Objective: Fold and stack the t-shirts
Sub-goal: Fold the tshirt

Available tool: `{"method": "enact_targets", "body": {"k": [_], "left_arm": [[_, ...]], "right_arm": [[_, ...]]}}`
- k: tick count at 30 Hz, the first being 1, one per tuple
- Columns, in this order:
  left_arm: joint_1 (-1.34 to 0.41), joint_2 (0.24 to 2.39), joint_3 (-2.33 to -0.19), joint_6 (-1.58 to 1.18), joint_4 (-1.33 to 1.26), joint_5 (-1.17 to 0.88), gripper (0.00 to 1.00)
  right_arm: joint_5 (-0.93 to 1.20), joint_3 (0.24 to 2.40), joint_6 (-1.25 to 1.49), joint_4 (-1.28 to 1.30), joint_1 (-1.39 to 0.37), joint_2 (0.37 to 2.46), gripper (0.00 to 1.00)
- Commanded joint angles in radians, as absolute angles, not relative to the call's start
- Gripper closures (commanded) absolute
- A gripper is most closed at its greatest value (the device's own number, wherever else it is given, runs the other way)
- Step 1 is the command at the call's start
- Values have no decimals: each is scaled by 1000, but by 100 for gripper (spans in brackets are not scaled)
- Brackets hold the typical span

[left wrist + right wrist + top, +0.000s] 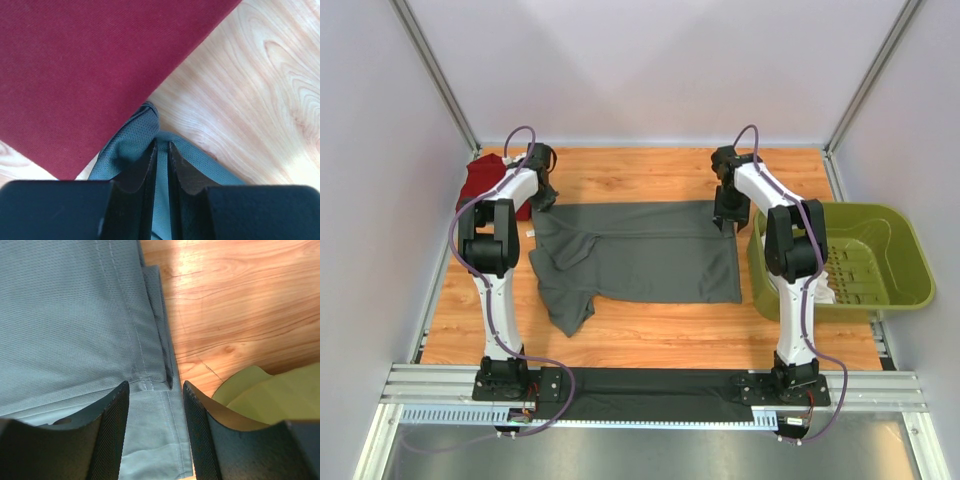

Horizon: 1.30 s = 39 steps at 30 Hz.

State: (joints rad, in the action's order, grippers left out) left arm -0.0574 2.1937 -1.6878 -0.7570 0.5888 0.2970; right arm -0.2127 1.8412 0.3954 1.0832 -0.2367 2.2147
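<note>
My left gripper [161,159] is pinched almost shut, and a thin strip of the dark grey t-shirt [131,150] runs up between its fingers [146,172], so I read it as clamped on the cloth. In the wrist view a small peak of grey fabric rises just ahead of the tips and touches the edge of the dark red t-shirt [75,75], which fills the upper left of that view. Bare wooden table [260,90] shows to the right.

From above, the left gripper [545,196] sits at the far left corner of the grey tee, with the red one [480,185] bunched just beyond it by the left wall.

My right gripper [155,415] stands wide, its fingers [116,427] well apart. The stitched hem of the grey tee [75,315] runs between them, where one layer lies doubled over another. I cannot tell whether the tips touch the cloth. Wood grain [240,300] lies to the right, and a corner of the olive-green basket [270,397] shows at the lower right.

In the overhead view the right gripper [728,214] is over the far right corner of the dark grey t-shirt [650,262]. The shirt lies spread flat across the table [640,170] between both arms, with one sleeve pointing toward the near left. The basket [912,262] stands just beside the shirt's right edge, behind the right arm.
</note>
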Motion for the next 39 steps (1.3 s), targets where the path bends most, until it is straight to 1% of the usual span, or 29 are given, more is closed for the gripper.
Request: {"method": "enact_targets", "body": {"k": [1,5,7,10,11,12,13,14,21,28,29,31,33,34,36,39], "left_arm": [[-51,2198,-1710,-765,634,324,80],[-51,2197,-1706,-764,632,324,80],[-52,2195,-1706,-762,629,324,80],[-51,2195,-1703,-762,626,322,80],[-51,2194,-1703,-759,624,322,80],[-52,2194,-1703,-759,624,324,80],[-51,2194,-1703,-761,624,324,80],[-52,2194,-1703,-762,626,327,80],[-51,2194,-1706,-769,626,337,80],[-51,2191,-1701,-765,623,339,80],[-51,2191,-1701,-761,615,334,80],[-54,2187,-1700,-736,591,316,80],[-61,2171,-1683,-683,555,295,79],[-67,2139,-1674,-660,510,287,79],[-84,2102,-1651,-593,462,256,76],[-104,2040,-1675,-540,430,186,71]], "right_arm": [[-239,1868,368,1088,-238,2240,51],[-201,1848,367,1049,-236,2250,53],[-176,1842,367,1035,-238,2252,58],[-179,1845,362,1022,-238,2255,73],[-187,1845,356,1019,-236,2256,85],[-196,1847,354,1023,-236,2261,92],[-205,1851,353,1031,-238,2261,97],[-230,1852,348,1045,-236,2260,100],[-325,1859,311,1120,-232,2233,100],[-281,1845,302,1123,-224,2235,100],[-267,1847,304,1121,-225,2237,99],[-246,1865,302,1120,-225,2240,89],[-229,1903,299,1118,-225,2240,82],[-209,1919,299,1124,-225,2238,77],[-181,1965,298,1121,-224,2229,76],[-115,2032,302,1106,-225,2209,74]]}}
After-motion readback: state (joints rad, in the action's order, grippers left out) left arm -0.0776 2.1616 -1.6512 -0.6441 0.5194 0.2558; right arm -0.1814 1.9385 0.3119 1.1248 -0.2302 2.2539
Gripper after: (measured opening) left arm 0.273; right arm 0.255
